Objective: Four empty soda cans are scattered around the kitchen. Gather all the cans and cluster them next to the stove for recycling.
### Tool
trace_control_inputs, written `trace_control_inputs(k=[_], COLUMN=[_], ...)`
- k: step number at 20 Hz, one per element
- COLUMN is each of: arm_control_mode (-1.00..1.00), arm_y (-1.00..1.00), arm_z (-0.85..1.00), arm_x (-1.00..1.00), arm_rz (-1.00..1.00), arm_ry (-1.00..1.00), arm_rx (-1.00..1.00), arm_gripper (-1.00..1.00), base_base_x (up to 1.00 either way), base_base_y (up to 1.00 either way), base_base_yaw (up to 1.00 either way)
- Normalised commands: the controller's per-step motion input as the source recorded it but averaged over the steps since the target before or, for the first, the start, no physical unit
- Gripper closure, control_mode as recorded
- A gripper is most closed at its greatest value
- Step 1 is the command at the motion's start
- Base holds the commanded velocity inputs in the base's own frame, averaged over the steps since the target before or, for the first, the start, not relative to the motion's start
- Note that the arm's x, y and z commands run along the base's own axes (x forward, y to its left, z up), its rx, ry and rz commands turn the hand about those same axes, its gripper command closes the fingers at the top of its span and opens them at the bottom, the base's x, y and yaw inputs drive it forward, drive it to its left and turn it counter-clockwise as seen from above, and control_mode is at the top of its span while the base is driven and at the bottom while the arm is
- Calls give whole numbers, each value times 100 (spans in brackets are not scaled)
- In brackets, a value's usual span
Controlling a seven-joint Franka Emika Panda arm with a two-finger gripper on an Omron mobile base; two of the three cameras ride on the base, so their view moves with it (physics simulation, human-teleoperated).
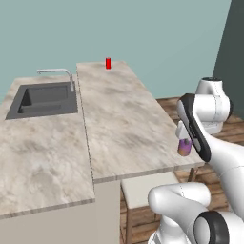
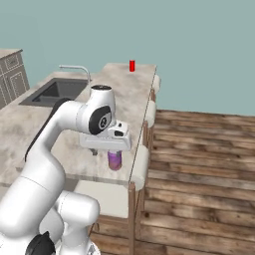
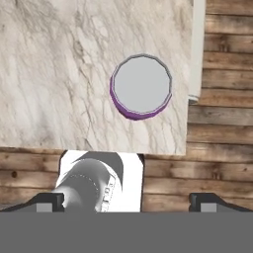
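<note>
Above the counter's (image 1: 124, 124) near right corner, the pincer (image 3: 126, 200) hangs wide over the purple can (image 3: 142, 86); centre it, then descend straight, lest the can tip off the edge

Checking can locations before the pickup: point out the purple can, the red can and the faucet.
purple can (image 3: 142, 83): hand view, on its silvery top.
red can (image 1: 108, 63): left base view, on its side wall.
faucet (image 1: 56, 71): left base view, on its spout.

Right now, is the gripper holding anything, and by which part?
Nothing is held. The gripper is open above the purple can, which stands upright on the counter near its edge.
</note>
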Motion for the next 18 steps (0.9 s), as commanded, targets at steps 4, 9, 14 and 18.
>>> trace_control_inputs(k=[4,9,14,18], arm_control_mode=[-100,-100,-100,-100], arm_y=[0,0,0,0], arm_z=[-5,-12,-11,-2], arm_x=[5,9,19,20], arm_rz=[2,4,2,0], arm_ry=[-5,-7,-6,-3], arm_rx=[0,0,0,0], arm_gripper=[-100,-100,-100,-100], base_base_x=[0,0,0,0], base_base_y=[0,0,0,0], base_base_yaw=[0,0,0,0])
